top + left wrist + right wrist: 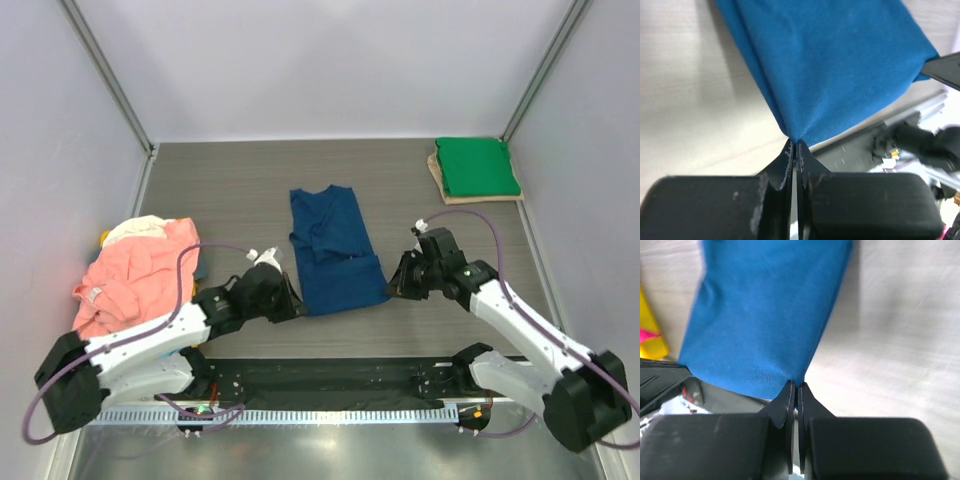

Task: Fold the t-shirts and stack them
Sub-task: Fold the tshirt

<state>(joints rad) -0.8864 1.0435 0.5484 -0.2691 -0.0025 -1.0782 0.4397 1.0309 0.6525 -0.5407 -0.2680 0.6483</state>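
Note:
A blue t-shirt (335,250), folded into a long strip, lies in the middle of the table. My left gripper (297,305) is at its near left corner. In the left wrist view that gripper (795,142) is shut on the corner of the blue cloth (840,60). My right gripper (393,285) is at the near right corner. Seen from the right wrist, this gripper (796,385) is pinched shut on the hem of the blue cloth (765,315). A folded green t-shirt (477,165) rests at the back right. A heap of salmon pink and cream t-shirts (135,270) sits at the left.
The green t-shirt lies on a folded tan t-shirt. A black base rail (330,380) runs along the near edge between the arm bases. Walls close in the table on the left, back and right. A yellow and magenta piece (650,335) shows at the left edge of the right wrist view.

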